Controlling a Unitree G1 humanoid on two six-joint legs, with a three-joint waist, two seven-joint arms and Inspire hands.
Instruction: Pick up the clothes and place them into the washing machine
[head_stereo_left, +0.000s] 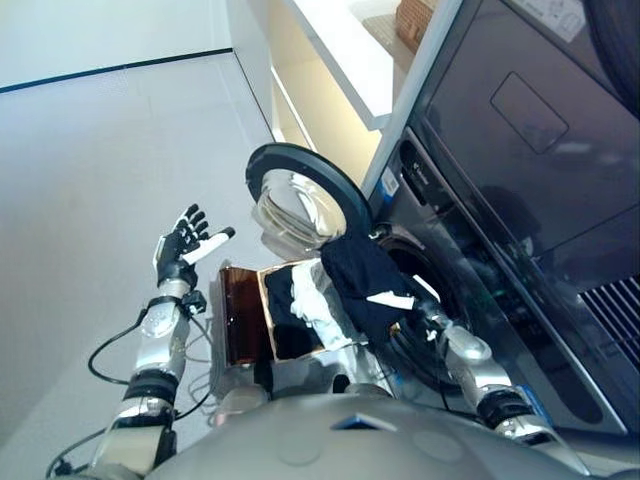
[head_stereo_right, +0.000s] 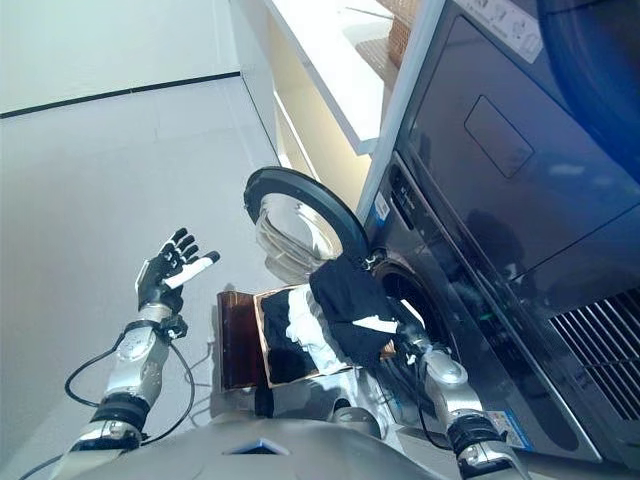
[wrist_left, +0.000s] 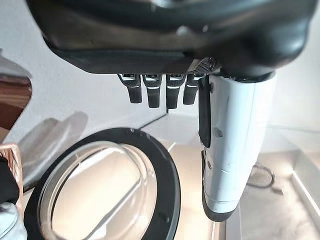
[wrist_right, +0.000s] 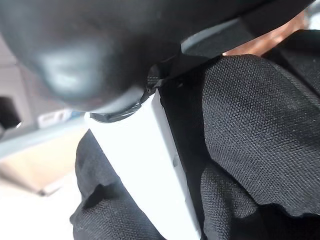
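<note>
- Noting risks first: we judge the dark garment (head_stereo_left: 362, 285) could snag on the rim of the washing machine (head_stereo_left: 520, 230) opening, since much of it drapes loose over the right robot hand (head_stereo_left: 415, 305) and hangs outside the drum mouth.
- A trailing fold could also slip back into the basket (head_stereo_left: 245, 315) just beside the machine, where more clothes (head_stereo_left: 305, 305), dark and white, lie.
- The open door (head_stereo_left: 300, 200) stands near the path; a wide swing might brush it.
- Right robot hand: thumb pressed into the dark garment in its wrist view, fabric gripped, held at the drum opening.
- Left robot hand (head_stereo_left: 182, 245): raised well apart to the left, fingers straight and spread, holding nothing.
</note>
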